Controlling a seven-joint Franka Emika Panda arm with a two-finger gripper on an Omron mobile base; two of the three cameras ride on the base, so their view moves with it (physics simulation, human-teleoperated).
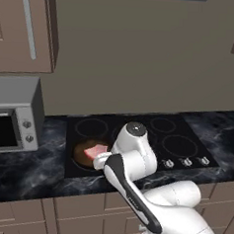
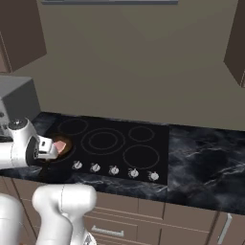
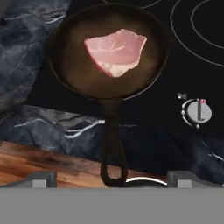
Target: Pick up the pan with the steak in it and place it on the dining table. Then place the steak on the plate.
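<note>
The dark round pan [image 3: 74,57] rests on the front-left burner of the black glass stovetop [image 3: 153,109], with its long handle [image 3: 112,140] reaching out past the counter's front edge. The pink steak [image 3: 116,51] lies flat in the middle of the pan. My gripper [image 3: 113,181] hovers above the end of the handle, open, its fingertips [image 3: 40,179] wide apart on either side and touching nothing. From the base, the pan [image 1: 80,155] and steak [image 1: 94,151] peek out beside my white hand [image 1: 102,160]; the pan [image 2: 66,146] also appears in the right base view. The dining table and the plate are out of view.
A grey microwave [image 1: 12,126] stands on the marble counter left of the stovetop. A row of knobs [image 2: 114,170] runs along the stove's front edge, one knob [image 3: 197,111] close to the right of the handle. Wall cabinets [image 1: 26,28] hang above. Bare marble counter [image 2: 206,158] lies right.
</note>
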